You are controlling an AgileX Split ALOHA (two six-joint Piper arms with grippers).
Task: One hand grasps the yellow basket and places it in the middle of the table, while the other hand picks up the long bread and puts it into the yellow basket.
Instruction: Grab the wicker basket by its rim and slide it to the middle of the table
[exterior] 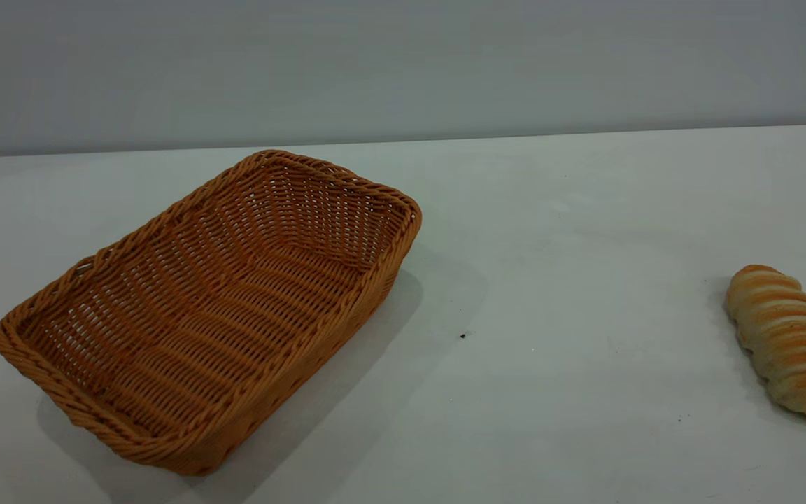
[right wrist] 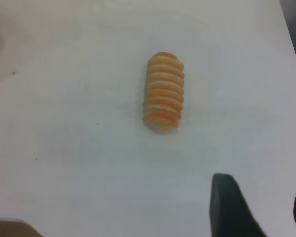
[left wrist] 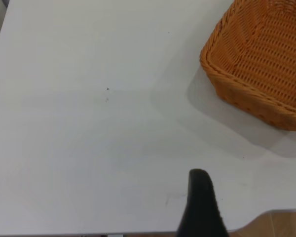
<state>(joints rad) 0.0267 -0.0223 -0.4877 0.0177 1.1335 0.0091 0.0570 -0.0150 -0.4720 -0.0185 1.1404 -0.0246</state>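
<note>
From the exterior camera I see neither arm in frame. On my left wrist camera, one dark finger [left wrist: 202, 205] of the left gripper pokes up at the lower centre-right edge. On my right wrist camera, the right gripper [right wrist: 266, 210] sits at the lower right, two dark fingers standing apart.

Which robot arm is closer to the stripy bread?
Right. The right gripper hovers high over the table, well short of the long bread. The left gripper is over by the yellow basket, with no bread in its view.
</note>
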